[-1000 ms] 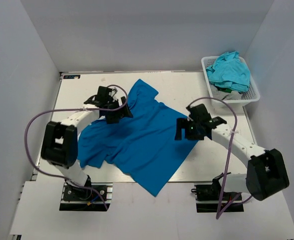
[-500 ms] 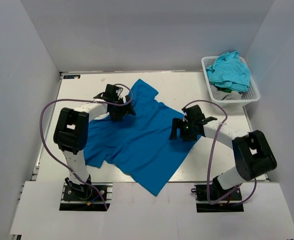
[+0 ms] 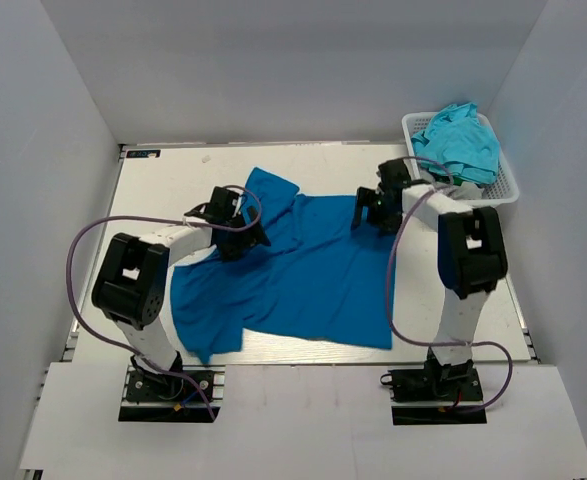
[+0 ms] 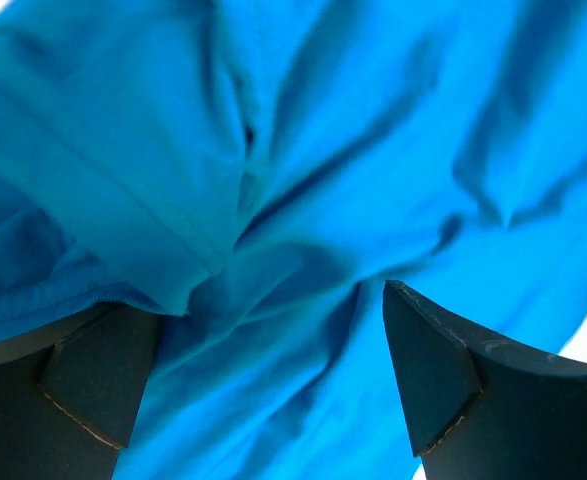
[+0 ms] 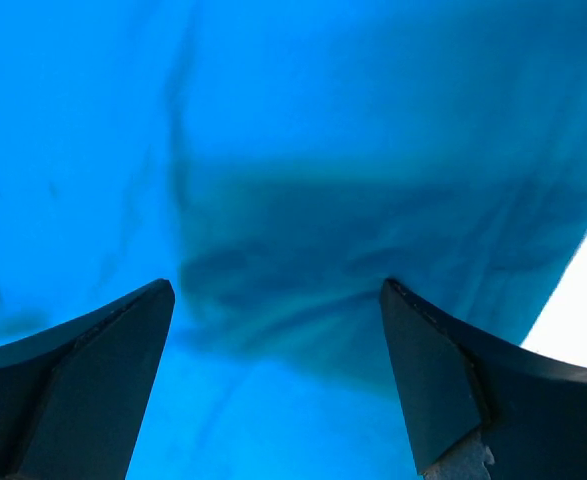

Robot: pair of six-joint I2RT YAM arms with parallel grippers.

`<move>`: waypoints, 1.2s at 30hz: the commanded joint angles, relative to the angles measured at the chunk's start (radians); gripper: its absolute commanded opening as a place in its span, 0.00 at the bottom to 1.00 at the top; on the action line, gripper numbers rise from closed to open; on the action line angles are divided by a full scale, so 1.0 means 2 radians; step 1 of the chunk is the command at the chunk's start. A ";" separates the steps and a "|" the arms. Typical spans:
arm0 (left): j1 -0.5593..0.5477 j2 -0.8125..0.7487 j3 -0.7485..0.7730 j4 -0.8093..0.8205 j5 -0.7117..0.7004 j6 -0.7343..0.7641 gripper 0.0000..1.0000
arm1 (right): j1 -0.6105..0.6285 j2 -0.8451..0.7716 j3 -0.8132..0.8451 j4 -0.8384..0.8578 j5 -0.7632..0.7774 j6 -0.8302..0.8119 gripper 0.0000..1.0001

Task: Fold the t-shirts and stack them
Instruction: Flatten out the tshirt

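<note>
White table (image 3: 173, 170) below us, and we see the royal blue t-shirt (image 3: 303, 280) spread rumpled across it. Our left fingers (image 4: 93, 380) stand wide, with wrinkled blue cloth filling the gap between them. Our right fingers (image 5: 83, 370) stand wide too, a dark fold of shirt between their tips. Just beyond the right fingers, turquoise t-shirts (image 3: 458, 140) heap in the white lattice basket (image 3: 508, 190).

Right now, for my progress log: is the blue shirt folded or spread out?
Spread out, not folded: the blue shirt lies wide and wrinkled across the table, with no neat fold lines visible.
</note>
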 commanded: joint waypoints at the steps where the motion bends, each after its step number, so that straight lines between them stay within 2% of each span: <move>1: -0.034 -0.025 -0.046 -0.001 0.026 -0.075 1.00 | -0.022 0.080 0.090 -0.065 0.041 -0.047 0.90; 5: -0.071 -0.032 -0.031 0.003 0.022 -0.108 1.00 | -0.030 0.132 0.218 -0.098 0.025 -0.077 0.90; 7: -0.083 -0.032 0.002 -0.035 -0.020 -0.103 1.00 | -0.027 0.152 0.258 -0.119 0.006 -0.101 0.90; 8: -0.083 -0.032 0.016 -0.050 -0.020 -0.096 1.00 | -0.024 0.152 0.259 -0.121 0.002 -0.107 0.90; 9: -0.083 -0.032 0.047 -0.067 -0.051 -0.087 1.00 | -0.022 0.141 0.258 -0.121 -0.004 -0.119 0.90; 14: -0.083 -0.032 0.144 -0.175 -0.153 -0.008 1.00 | -0.004 0.045 0.177 -0.095 0.006 -0.135 0.90; 15: -0.083 -0.032 0.164 -0.185 -0.160 0.004 1.00 | -0.003 0.000 0.151 -0.089 0.007 -0.135 0.90; 20: -0.078 -0.032 0.168 -0.217 -0.188 0.062 1.00 | 0.013 -0.088 0.029 -0.057 0.017 -0.104 0.90; 24: -0.078 0.003 0.173 -0.228 -0.175 0.101 1.00 | 0.019 -0.150 -0.032 -0.049 0.025 -0.084 0.90; 27: -0.078 0.013 0.165 -0.220 -0.164 0.108 0.94 | 0.021 -0.168 -0.061 -0.048 0.024 -0.079 0.90; 31: -0.074 0.013 0.148 -0.192 -0.145 0.124 0.76 | 0.021 -0.184 -0.099 -0.045 0.018 -0.070 0.90; 33: -0.074 0.013 0.136 -0.182 -0.140 0.129 0.70 | 0.022 -0.186 -0.120 -0.040 0.018 -0.064 0.90; 34: -0.074 0.013 0.136 -0.177 -0.139 0.134 0.65 | 0.019 -0.185 -0.126 -0.038 0.018 -0.064 0.90; 35: -0.069 0.013 0.131 -0.177 -0.139 0.134 0.53 | 0.022 -0.185 -0.130 -0.033 0.018 -0.063 0.90; 36: -0.069 0.022 0.131 -0.177 -0.149 0.129 0.45 | 0.022 -0.185 -0.137 -0.031 0.018 -0.063 0.90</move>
